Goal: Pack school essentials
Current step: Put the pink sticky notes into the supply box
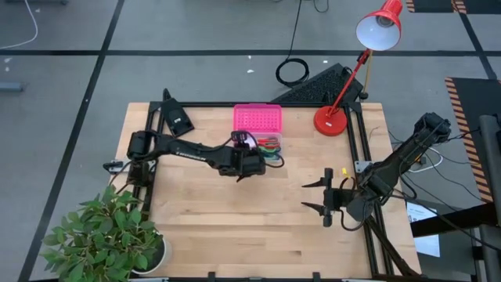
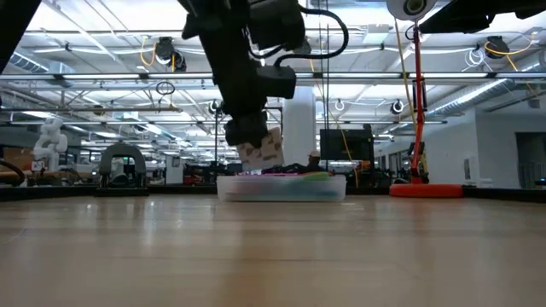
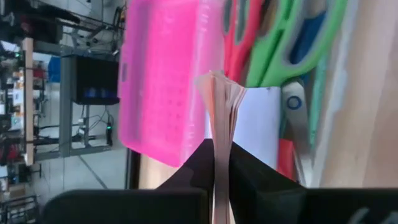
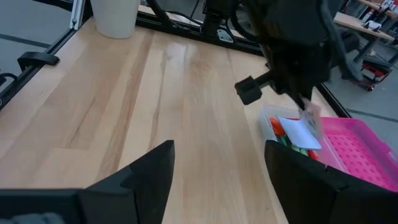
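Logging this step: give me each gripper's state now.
Left gripper: shut on the notepad, above the clear box.
Right gripper: open, empty, over bare table.

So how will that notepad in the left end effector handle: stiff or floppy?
Probably fairly floppy: the notepad is a thin stack of sheets, edges fanning slightly above the left end effector. Likely light, pinched by one edge over the clear box. It may sag or splay when released.

1. Both arms are matte black, chunky tube links with rounded joint housings.
2. Left claw point(image 1: 252, 166) has black cables looped around the wrist, plus white lettering along the forearm.
3. Right claw point(image 1: 322, 198) has two thin black pointed fingers point(image 4: 146, 177), with a small yellow tag nearby.
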`<control>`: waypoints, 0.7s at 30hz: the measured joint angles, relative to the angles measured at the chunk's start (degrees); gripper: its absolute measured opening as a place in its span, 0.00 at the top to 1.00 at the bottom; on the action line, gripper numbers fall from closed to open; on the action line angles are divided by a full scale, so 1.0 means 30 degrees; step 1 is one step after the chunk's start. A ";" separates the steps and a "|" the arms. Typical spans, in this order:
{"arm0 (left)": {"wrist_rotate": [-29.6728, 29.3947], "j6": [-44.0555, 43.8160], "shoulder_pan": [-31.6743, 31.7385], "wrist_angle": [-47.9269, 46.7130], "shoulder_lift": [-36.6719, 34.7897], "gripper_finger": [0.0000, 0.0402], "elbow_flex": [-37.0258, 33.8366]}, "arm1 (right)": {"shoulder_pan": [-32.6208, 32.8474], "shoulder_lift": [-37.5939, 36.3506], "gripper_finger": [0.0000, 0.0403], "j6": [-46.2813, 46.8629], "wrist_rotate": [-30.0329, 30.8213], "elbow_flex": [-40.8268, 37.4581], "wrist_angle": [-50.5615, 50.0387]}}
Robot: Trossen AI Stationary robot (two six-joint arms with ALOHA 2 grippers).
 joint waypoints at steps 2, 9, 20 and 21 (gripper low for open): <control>0.0222 0.0467 -0.0011 0.0783 0.0000 0.95 -0.0494 | 0.0000 0.0000 0.40 0.0000 -0.0006 0.0000 0.0000; 0.0110 0.1847 0.0244 0.3317 0.0007 0.94 -0.2007 | 0.0000 0.0000 0.40 0.0000 -0.0006 0.0000 0.0000; -0.1150 0.1986 0.0461 0.3668 0.0015 0.96 -0.2605 | 0.0000 0.0000 0.40 -0.0007 -0.0006 -0.0007 0.0001; -0.1119 0.1986 0.0461 0.3709 0.0015 0.94 -0.2605 | 0.0000 0.0000 0.40 -0.0007 -0.0001 -0.0007 0.0000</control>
